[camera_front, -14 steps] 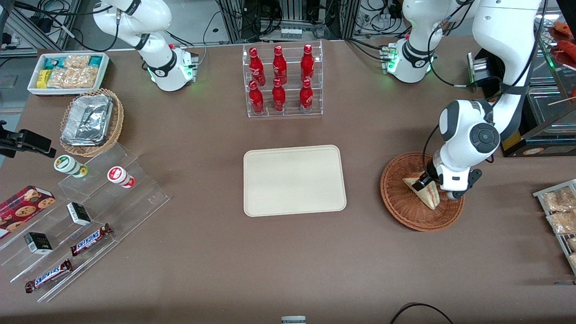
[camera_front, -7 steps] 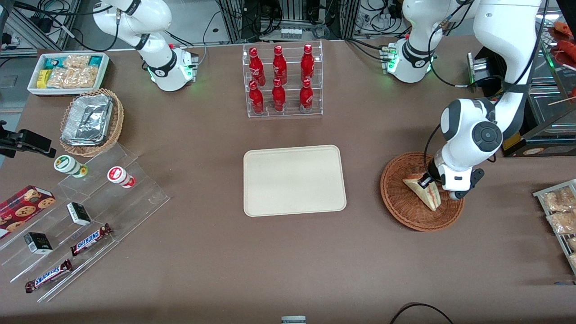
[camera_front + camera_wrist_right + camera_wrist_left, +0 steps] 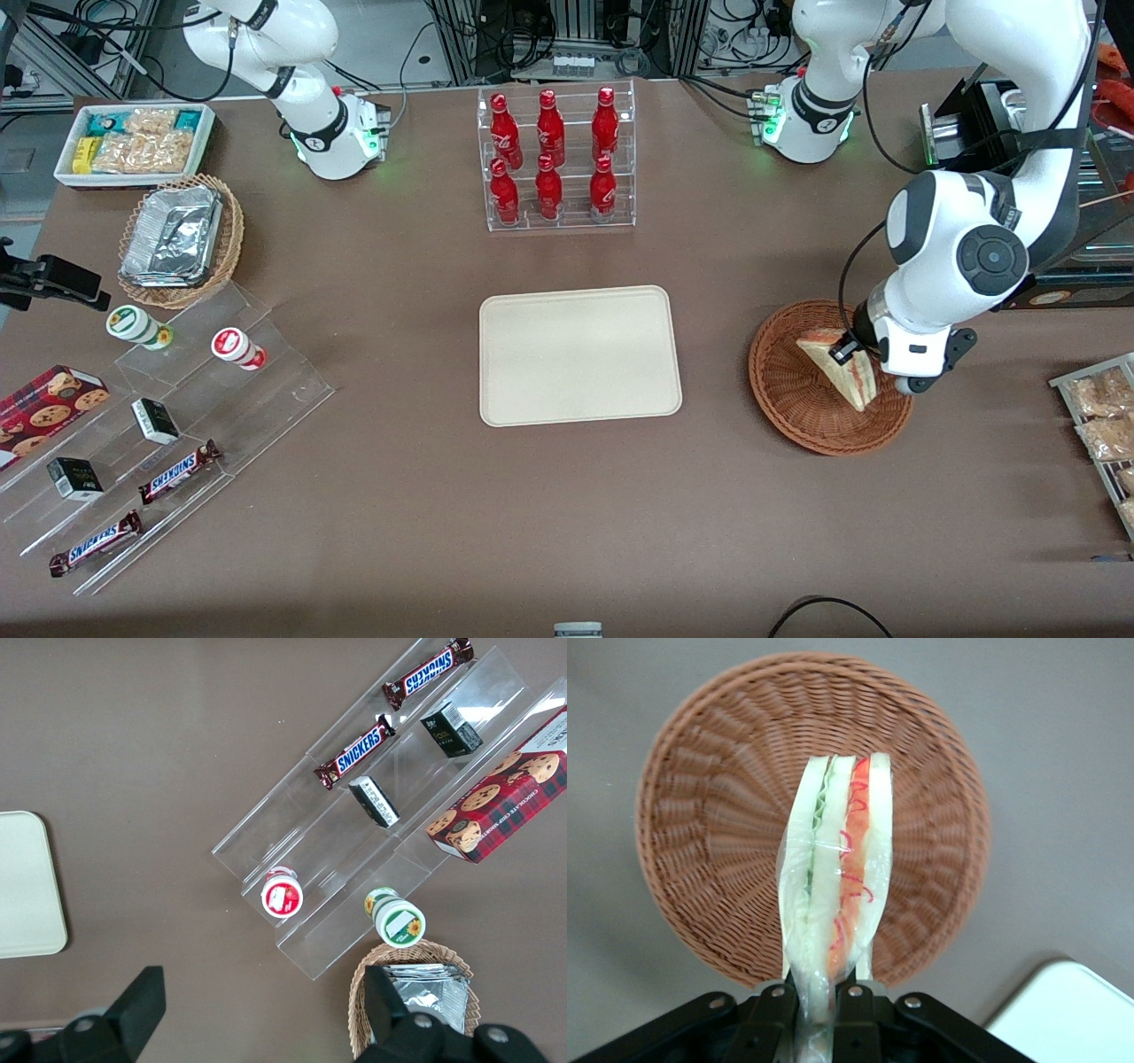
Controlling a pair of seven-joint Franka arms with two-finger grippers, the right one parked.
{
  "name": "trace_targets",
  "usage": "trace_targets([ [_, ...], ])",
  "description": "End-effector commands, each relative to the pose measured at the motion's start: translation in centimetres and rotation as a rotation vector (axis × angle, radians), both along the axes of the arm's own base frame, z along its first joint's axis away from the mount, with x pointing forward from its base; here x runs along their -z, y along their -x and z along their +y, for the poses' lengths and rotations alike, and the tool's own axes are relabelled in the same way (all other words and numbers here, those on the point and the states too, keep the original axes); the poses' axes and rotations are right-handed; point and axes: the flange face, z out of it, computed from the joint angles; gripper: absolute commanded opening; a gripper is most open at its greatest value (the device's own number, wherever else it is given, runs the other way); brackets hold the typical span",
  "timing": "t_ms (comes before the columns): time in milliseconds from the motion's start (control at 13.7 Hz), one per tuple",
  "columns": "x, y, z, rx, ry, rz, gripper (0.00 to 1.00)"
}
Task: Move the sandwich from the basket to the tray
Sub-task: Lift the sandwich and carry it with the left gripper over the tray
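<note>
While the triangular wedge sandwich (image 3: 835,881) of pale white bread, with red, orange and green filling under clear wrap, hangs above the round reddish-brown woven wicker basket (image 3: 791,403), it is pinched at one end between the black two-finger gripper (image 3: 818,1003), fingers pressed onto the bread faces. Wrist view: the wedge's long axis runs straight out from the fingertips, filling edge toward the camera, basket floor under it; it appears lifted clear of the weave, though contact at its free tip cannot be ruled out. Landmark for all places: the basket. Flat rectangular cream-beige plastic tray (image 3: 580,355), rounded corners, low rim, lies well apart from the basket, toward the parked arm's end of the table; judged, the carry goes sideways that way, wedge trailing under the gripper. Farther from the front camera than the basket, past the tray, a clear acrylic rack of red bottles (image 3: 554,156); labels not readable. Much farther toward the parked arm's end, on clear acrylic steps, two brown candy bars (image 3: 358,750) printed "SNICKERS".
</note>
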Motion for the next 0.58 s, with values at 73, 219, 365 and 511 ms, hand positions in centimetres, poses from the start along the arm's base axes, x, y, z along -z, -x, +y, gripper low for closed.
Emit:
trace_targets([
  [73, -0.7, -0.2, -5.3, 0.093, 0.011, -0.007, 0.00],
  [219, -0.5, 0.2, -9.7, 0.161, 0.019, -0.008, 0.00],
  [365, -0.4, 0.6, -13.6, 0.223, 0.029, -0.014, 0.00],
  [511, 0.0, 0.9, -17.8, 0.274, 0.042, -0.017, 0.00],
])
